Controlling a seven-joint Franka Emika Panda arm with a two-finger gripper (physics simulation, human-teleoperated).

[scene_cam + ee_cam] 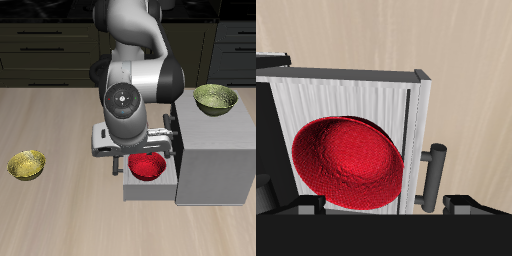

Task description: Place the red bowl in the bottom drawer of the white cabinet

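Although the arm hides much of the scene, we can place the red bowl (148, 166) over the pulled-out bottom drawer (150, 190) of the white cabinet (215, 150), directly beneath the gripper (135, 152). In the wrist view the red bowl (348, 162) covers most of the ribbed drawer floor (356, 95), with the dark bar handle (434, 177) beyond the drawer's front wall. We cannot tell whether the bowl rests on the floor or hangs just above it, nor whether the fingers clamp its rim or have let go: the fingertips sit at the frame's edge, half hidden.

We judge the bowl to be light, stiff and thin-walled, with a smooth outer skin that could slip. Its rim is the sensible place to pinch, one finger inside and one outside; the ribbed inner surface may give a little extra grip. It looks hard rather than soft, so a drop would probably make it bounce or roll more than dent.

Counting: one red bowl; two yellow-green bowls, one (215, 98) on the cabinet top and one (27, 164) on the table (60, 215), well apart from the cabinet; one cabinet; one drawer open.
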